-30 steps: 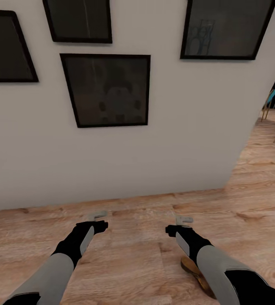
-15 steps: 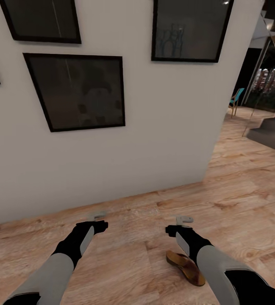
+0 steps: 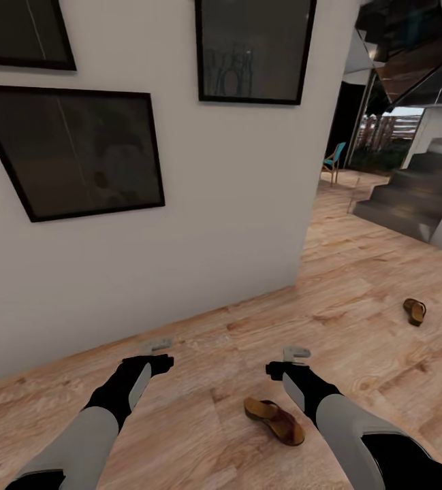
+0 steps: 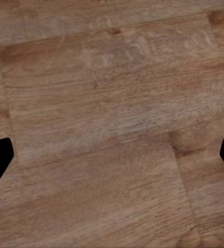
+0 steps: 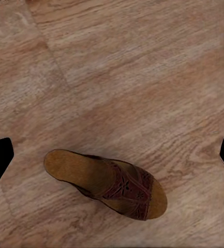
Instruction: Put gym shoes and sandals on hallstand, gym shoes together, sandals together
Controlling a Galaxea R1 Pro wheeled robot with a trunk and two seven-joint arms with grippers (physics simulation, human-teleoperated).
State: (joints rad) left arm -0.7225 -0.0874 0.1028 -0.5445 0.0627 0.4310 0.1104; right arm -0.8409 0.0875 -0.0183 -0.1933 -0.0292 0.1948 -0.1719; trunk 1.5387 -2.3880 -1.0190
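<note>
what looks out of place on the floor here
Two brown sandals lie apart on the corridor floor instead of paired: one sandal just below the right pincer, the other sandal far off toward the stairs.

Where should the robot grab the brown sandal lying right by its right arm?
Probably the wide strap of the sandal, coming straight down from above. It lies flat, sole down, on the corridor floor, and the arched strap over the toe end is its only raised part. The right gripper hangs open nearby.

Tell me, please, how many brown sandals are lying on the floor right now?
2: one dark brown leather sandal beside the right arm, another farther off on the wood-plank floor toward the stairs. None seems hidden.
</note>
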